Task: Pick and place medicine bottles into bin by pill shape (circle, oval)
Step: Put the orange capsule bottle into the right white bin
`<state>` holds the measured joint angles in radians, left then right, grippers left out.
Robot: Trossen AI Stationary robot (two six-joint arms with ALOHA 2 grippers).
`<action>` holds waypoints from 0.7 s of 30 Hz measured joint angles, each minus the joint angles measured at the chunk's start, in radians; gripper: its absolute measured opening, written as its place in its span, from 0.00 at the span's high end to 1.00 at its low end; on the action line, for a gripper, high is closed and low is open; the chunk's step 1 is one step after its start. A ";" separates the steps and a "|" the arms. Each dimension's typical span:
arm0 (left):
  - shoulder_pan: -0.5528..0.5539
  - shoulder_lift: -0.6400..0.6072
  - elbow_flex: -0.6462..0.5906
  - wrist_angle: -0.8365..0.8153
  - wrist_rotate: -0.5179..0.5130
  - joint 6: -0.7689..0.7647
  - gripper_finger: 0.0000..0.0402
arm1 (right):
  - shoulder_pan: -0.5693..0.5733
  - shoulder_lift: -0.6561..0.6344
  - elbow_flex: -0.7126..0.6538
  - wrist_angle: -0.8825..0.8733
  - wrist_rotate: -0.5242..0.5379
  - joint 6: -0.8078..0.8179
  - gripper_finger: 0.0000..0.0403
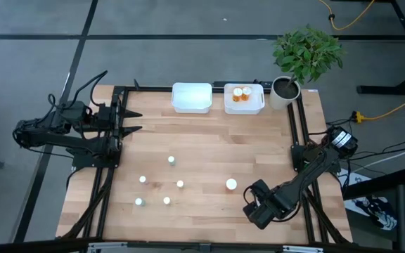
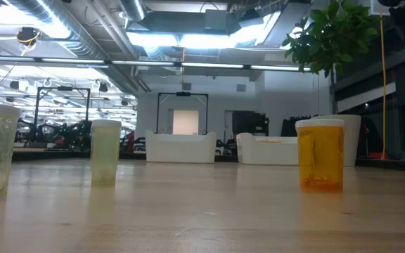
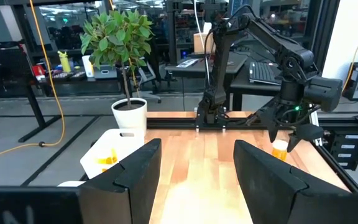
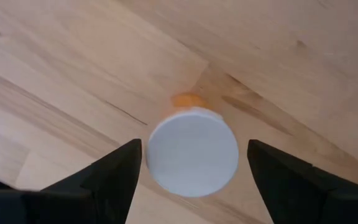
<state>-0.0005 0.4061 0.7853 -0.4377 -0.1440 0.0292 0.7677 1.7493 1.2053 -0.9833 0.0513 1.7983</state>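
Right gripper (image 4: 191, 163) hangs wide open over an upright orange medicine bottle (image 4: 192, 149), fingers either side, not touching.

Its round white cap hides all but a sliver of orange; it stands on the counter (image 1: 209, 151) near the right front, apart from five tiny vials (image 1: 171, 161) to its left. Two more orange bottles (image 1: 242, 94) sit in the right white bin (image 1: 244, 107). Left gripper (image 1: 133, 120) waits open at the counter's left edge.
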 joint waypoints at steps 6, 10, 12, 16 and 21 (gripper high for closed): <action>0.000 0.000 0.000 0.000 0.000 0.000 0.52 | 0.000 0.009 0.000 -0.004 -0.001 -0.003 0.27; 0.000 0.000 0.000 0.000 0.000 0.000 0.52 | -0.005 0.016 0.000 -0.006 -0.001 -0.002 0.27; 0.000 0.000 0.000 0.000 0.000 0.000 0.52 | -0.009 0.022 0.000 -0.006 -0.001 -0.003 0.27; 0.000 0.000 0.000 0.000 0.000 0.000 0.52 | -0.018 0.044 0.000 -0.003 -0.021 -0.004 0.29; 0.000 0.000 0.000 0.000 0.000 0.000 0.52 | -0.019 0.043 0.000 0.000 -0.024 -0.001 0.35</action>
<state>-0.0002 0.4061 0.7853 -0.4377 -0.1437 0.0296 0.7489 1.7919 1.2053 -0.9830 0.0271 1.7975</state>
